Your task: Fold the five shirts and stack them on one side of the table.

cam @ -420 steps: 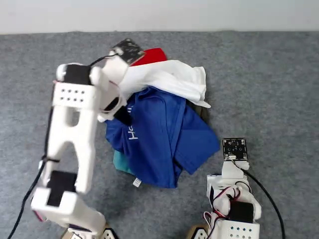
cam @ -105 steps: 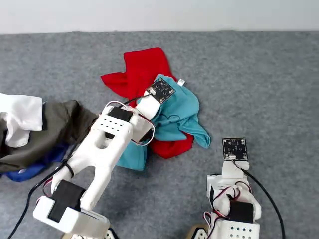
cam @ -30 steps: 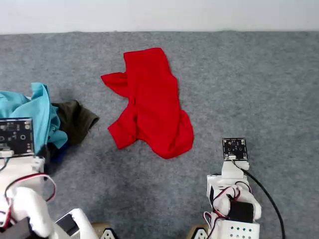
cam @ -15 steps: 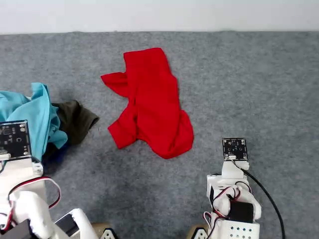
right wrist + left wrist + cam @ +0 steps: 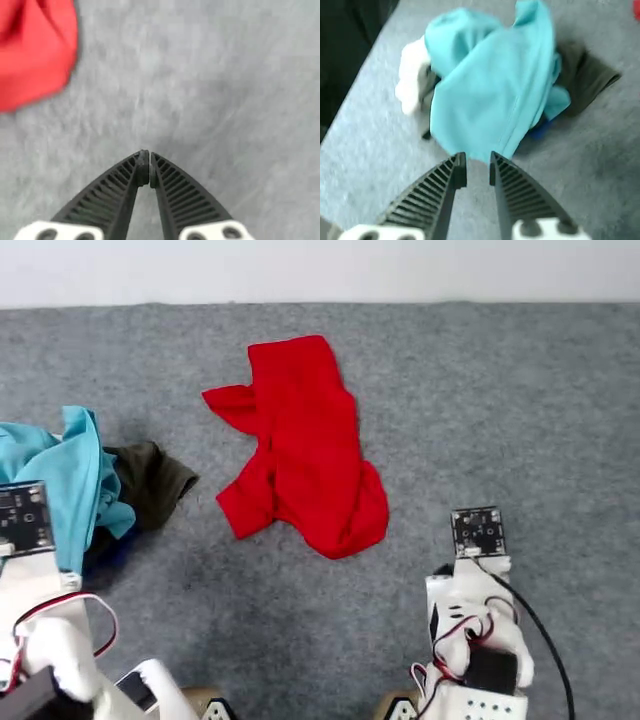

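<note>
The work surface is a table (image 5: 520,410) covered in grey felt-like material.

Red shirt (image 5: 300,445): it lies crumpled and unfolded at the middle of the table, running from near the far edge toward the near edge. It lies by itself, well apart from the other garments. The right wrist view shows one lobe of it (image 5: 35,50) beyond the fingertips and off to one side.

Garment pile: the remaining shirts lie heaped at the left edge of the table.
- The teal shirt (image 5: 60,470) lies on top and covers most of the pile (image 5: 495,95).
- A dark olive shirt (image 5: 150,480) protrudes from beneath it on the side facing the red shirt (image 5: 585,75).
- A white shirt (image 5: 412,80) protrudes on the opposite side, toward the table edge.
- A small patch of a blue shirt (image 5: 540,131) shows below the teal hem.
None of the shirts is folded.

Left arm (image 5: 30,580): it stands at the near left corner, just beside the pile. The left gripper (image 5: 476,167) points at the near hem of the teal shirt. Its fingers are set narrowly apart with nothing between them, and their tips are well above the cloth.

Right arm (image 5: 478,620): it stands at the near edge, right of centre. The right gripper (image 5: 147,170) is over bare table surface. Its fingers are closed tip to tip and grip nothing.
</note>
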Robot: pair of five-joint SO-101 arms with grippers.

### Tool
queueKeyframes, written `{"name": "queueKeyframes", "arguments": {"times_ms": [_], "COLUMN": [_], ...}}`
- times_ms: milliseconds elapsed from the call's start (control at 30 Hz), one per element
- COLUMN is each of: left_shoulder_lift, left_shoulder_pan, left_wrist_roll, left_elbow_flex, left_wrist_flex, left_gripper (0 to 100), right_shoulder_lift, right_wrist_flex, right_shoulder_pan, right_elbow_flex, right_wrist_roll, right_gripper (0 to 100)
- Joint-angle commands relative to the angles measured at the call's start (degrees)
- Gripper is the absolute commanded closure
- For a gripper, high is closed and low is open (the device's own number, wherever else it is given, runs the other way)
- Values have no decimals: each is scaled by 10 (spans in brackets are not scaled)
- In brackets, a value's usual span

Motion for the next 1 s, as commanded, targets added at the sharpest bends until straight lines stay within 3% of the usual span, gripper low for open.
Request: {"name": "queueKeyframes", "arguments": {"times_ms": [0,100,400,733,967], "left_shoulder_lift": [-1,-1,-6,-6,-6], "left_shoulder_pan": [-35,-39,-38,-37,-37], "left_wrist_roll": [5,5,5,5,5], "left_elbow_flex": [21,36,83,87,87], "left_wrist_flex": [-21,-19,-23,-23,-23], "left_gripper": [917,917,917,917,917], "right_shoulder_lift": [22,106,544,874,1048], "right_wrist_flex": [-3,11,15,12,10], "right_shoulder_pan": [-44,-104,-291,-418,-465], "right_elbow_flex": [-105,-175,-446,-662,-797], "right_wrist_roll": [9,6,6,5,4], "right_gripper": [991,991,991,991,990]}}
